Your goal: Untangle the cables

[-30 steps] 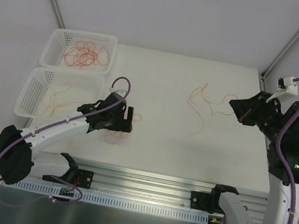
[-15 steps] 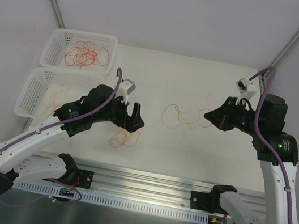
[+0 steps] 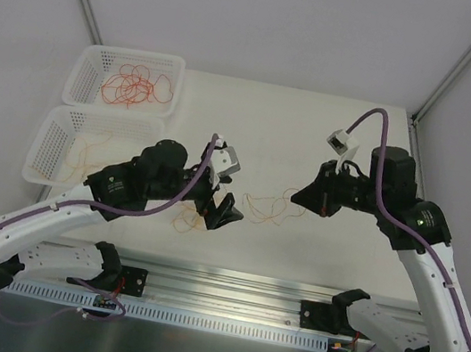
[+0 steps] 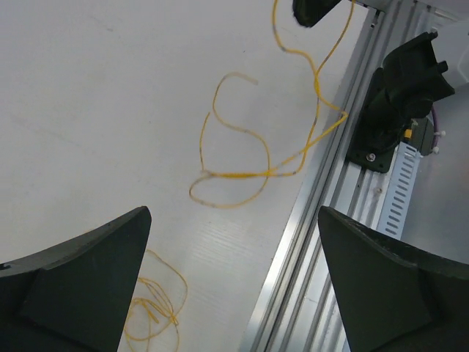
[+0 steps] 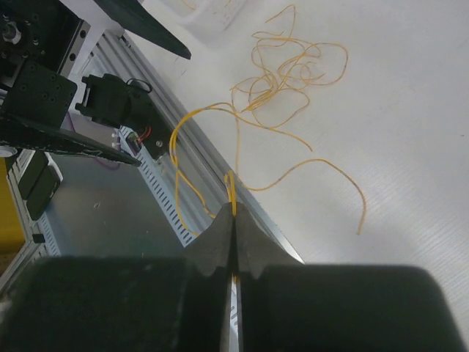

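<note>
1. Swinging in from the far right edge, my right gripper (image 3: 297, 197) now sits near the middle of the table (image 3: 351, 132). Its jaws are pinched tight on a yellow cable (image 3: 268, 207), which it has dragged along with it. The loose loops trail leftward on the surface.
2. My left gripper (image 3: 224, 194) has reached rightward to meet it and has spread its jaws as wide as they go. It has hold of nothing and hangs high above the table, to the left of the free loops of that cable.
3. I leave a small knot of cable (image 3: 190, 216) on the table just below the left gripper. I cannot tell whether it is joined to the held strand.
4. I read this as setting up a second grip, so both arms can draw the strand out straight. The untangling looks well short of done.
5. My count:
   - two grippers, one clamped and one wide and empty
   - one strand in the grip
   - one knot on the table
   - one far basket (image 3: 82, 78) holding a bunch of red cables (image 3: 135, 87)
   - one near basket (image 3: 45, 149) with faint pale strands (image 3: 85, 154)
   - single wires inside each bunch are too fine for me to count
</note>
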